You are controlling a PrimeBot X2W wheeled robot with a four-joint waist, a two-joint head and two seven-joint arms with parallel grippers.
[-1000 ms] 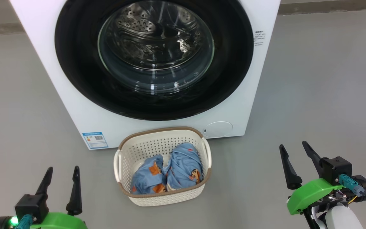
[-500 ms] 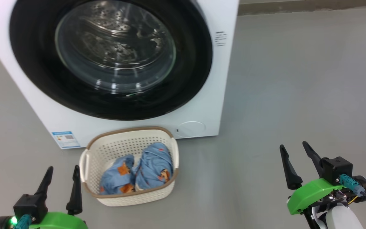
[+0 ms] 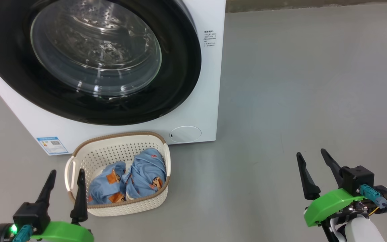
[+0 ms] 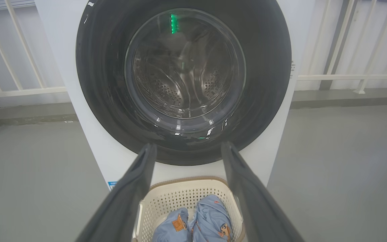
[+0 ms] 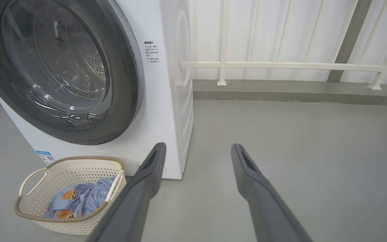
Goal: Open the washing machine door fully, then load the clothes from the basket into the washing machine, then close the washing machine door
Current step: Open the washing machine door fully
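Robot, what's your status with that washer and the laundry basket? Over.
Left gripper, right gripper: both open, empty. Washing machine door shut; clothes in basket. Basket on floor right below the door.

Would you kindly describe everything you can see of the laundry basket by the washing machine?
The basket is a small rectangular tub of cream plastic with rounded corners, perforated walls, a brown woven-look rim and a white loop handle at each end. It stands upright on the grey floor, just in front of the washing machine, below its closed door. Crumpled light blue clothes with orange cartoon patches lie inside.
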